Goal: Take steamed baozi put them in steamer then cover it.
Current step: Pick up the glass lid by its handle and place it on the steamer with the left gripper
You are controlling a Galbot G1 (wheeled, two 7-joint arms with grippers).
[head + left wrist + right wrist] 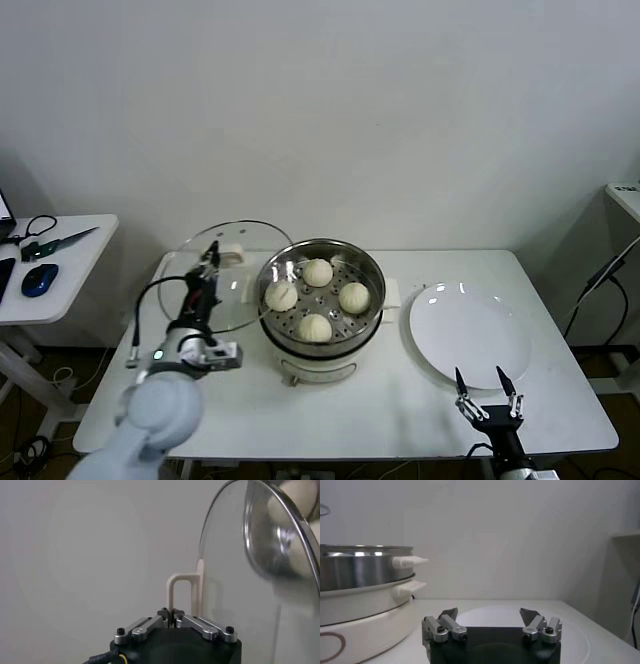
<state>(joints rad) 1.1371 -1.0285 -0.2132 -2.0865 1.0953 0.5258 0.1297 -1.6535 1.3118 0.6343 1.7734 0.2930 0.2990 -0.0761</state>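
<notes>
1. The left gripper (173,616) has its jaws pinched tight on the cream-white handle (184,592) of the cover (225,275). It holds the glass lid tilted up, just to the left of the steamer (321,312), with the lid's metal rim close beside the pot's rim.
2. The right gripper (489,617) stands with its jaws spread wide and nothing between them. It sits at the near right part of the table (400,410), by the near edge of the plate (470,335), touching neither plate nor pot.
3. One steamer stands at the middle of the table: a shiny steel pot on a white base, with its top uncovered.
4. Four steamed baozi (318,272) lie on the perforated tray inside the pot: one at the back, one to the left, one to the right and one at the front. They sit apart from each other.
5. One cover is in view, the one in the left gripper.
6. One flat white plate lies to the right of the steamer, bare.
7. A small side table (55,265) stands to the far left, carrying a blue mouse (39,280) and some cables.
</notes>
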